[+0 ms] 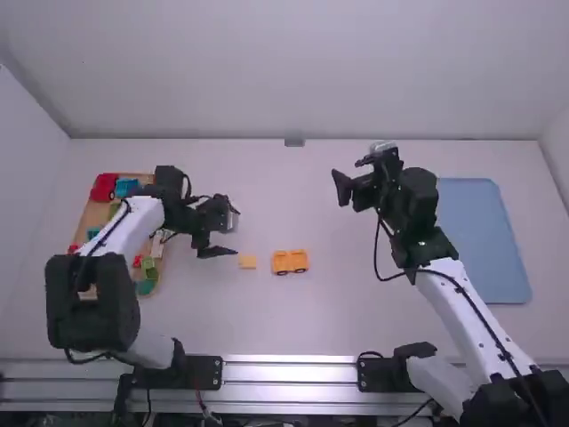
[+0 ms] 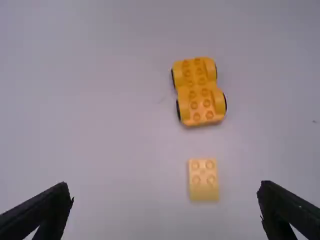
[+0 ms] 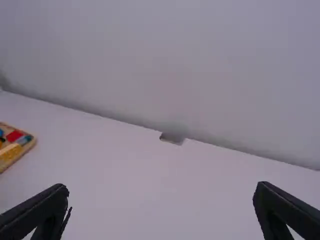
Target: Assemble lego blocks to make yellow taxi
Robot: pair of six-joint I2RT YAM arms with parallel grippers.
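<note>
Saw wood tray (image 1: 92, 213) with red, blue, green blocks (image 1: 104, 187), blue tray (image 1: 484, 240) at right, yellow block (image 1: 247, 262) near wheeled base (image 1: 290, 261) on table (image 1: 302, 325), left gripper (image 1: 236, 232) and right gripper (image 1: 346, 167) wide open.

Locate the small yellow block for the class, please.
In the high view, the block lies on the table just left of the wheeled yellow base, near the left arm's claw.
</note>
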